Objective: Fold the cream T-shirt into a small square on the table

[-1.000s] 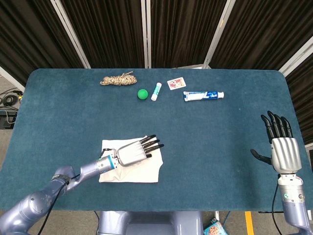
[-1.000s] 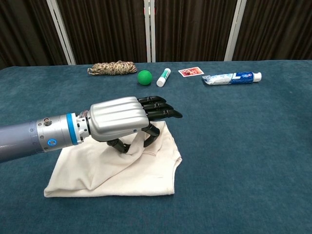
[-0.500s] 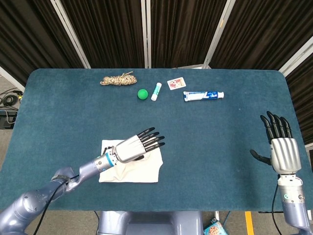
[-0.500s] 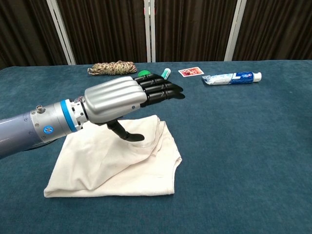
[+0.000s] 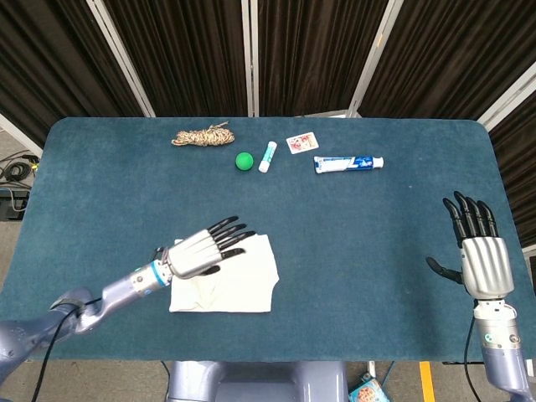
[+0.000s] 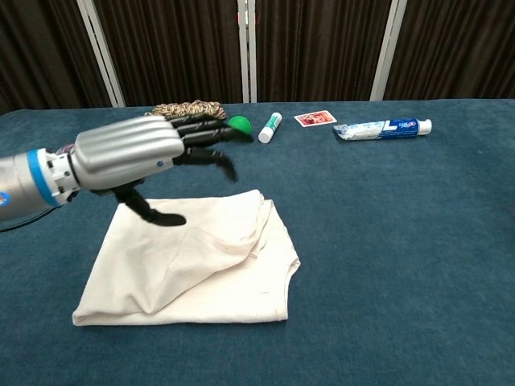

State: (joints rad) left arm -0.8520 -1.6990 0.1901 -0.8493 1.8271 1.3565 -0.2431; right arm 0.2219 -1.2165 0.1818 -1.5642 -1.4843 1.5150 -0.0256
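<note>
Cream T-shirt (image 5: pixel 228 280) folded, released — left hand (image 5: pixel 201 249) spread, lifted leftward, right hand (image 5: pixel 481 255) spread, unmoved

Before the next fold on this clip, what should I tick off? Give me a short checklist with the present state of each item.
1. Left hand free of the shirt: ok, fingers spread, nothing held, raised above the cloth.
2. Right hand out of the way: ok, open at the table's right edge, far from the shirt.
3. Shirt folded to a compact shape: ok so far, a rough rectangle, not yet a small square.
4. Shirt lying flat: not ok, a loose ridge runs along its right side in the chest view.
5. Clutter clear of the shirt: ok, rope, ball, tube sit at the far side.
6. Layers aligned underneath: cannot tell.
</note>
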